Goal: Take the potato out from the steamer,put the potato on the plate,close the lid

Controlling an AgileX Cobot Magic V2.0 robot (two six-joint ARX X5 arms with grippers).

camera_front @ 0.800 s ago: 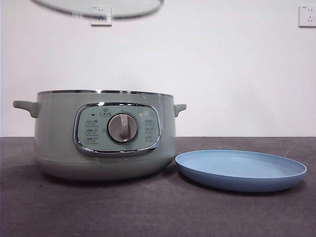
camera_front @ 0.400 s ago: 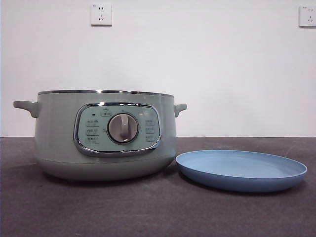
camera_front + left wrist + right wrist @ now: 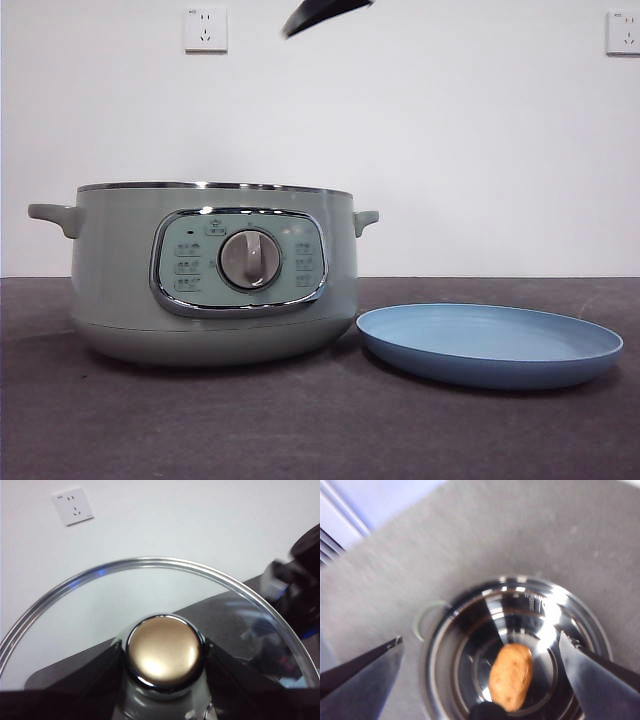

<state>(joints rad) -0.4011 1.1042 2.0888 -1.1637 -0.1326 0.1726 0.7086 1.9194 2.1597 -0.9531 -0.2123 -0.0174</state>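
Steamer sits open on the dark table, toward the left side of it as the front camera sees things, dial and control panel facing the front edge. From that low angle you only get the outer wall and chrome rim, so the inside is totally hidden there. Plate lies just beside it toward the right edge, nearly touching the base, nothing on it as far as the shallow angle lets you see.

Only the right wrist cam shows what's inside: the potato is lying in the bottom of the shiny metal bowl of the steamer, roughly in the middle. Picture's a bit blurry, but a few dark specks show on its skin, and its lower end is partly covered by a dark blob I can't identify. The right gripper hangs above the open pot with its jaws spread wide, one on either side of the bowl, touching nothing. The black tip poking in at the top of the front view is probably that arm, mostly cut off.

The left gripper has its jaws clamped on the knob of the lid, which looks gold and shiny from this angle. Lid is held up in the air and out of the front view entirely; its rim is cut off at the picture's edges. A wall socket shows behind it.
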